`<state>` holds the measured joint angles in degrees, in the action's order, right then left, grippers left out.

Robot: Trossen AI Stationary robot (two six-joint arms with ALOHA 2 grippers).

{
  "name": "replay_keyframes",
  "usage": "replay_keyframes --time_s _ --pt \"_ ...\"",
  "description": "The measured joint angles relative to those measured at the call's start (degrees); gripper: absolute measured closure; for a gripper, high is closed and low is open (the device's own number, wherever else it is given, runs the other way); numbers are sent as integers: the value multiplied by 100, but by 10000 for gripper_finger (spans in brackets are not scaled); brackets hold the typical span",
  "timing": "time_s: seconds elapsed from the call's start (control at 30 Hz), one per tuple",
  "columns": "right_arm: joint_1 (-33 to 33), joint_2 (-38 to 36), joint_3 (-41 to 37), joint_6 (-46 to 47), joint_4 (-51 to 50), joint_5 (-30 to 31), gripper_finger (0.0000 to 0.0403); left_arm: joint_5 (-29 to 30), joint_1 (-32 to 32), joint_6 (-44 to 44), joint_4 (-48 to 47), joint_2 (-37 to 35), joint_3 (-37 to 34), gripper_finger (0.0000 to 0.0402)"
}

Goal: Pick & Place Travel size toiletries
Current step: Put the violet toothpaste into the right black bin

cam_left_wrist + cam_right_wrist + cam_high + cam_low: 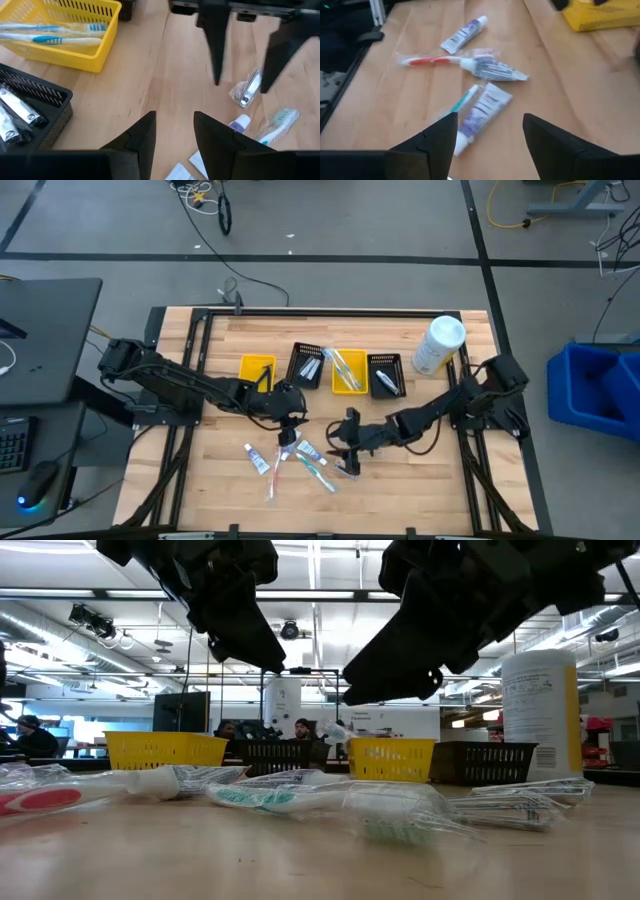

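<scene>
A big white bottle [438, 344] with a yellow label stands upright near the far right corner of the wooden table [420, 490]. Four small bins sit in a row at the back — a yellow bin [257, 372], a black bin [307, 366], another yellow one [348, 371], another black one [385, 374]. Off to the right, on the grey floor, sits a blue crate [597, 391]. People [302, 728] sit far back in the room.

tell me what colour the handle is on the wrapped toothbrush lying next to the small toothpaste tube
Red handle on the wrapped toothbrush, clearest in the right wrist view.
</scene>
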<state>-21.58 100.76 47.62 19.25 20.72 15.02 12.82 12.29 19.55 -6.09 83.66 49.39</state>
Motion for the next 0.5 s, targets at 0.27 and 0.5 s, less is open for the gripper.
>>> replay_keyframes --time_s 0.27,0.5 --pt "-83 679 156 -69 644 305 191 -16 0 -36 -209 0 0 260" --pt "-119 1486 1044 -138 95 408 177 -22 0 19 -380 0 0 260"
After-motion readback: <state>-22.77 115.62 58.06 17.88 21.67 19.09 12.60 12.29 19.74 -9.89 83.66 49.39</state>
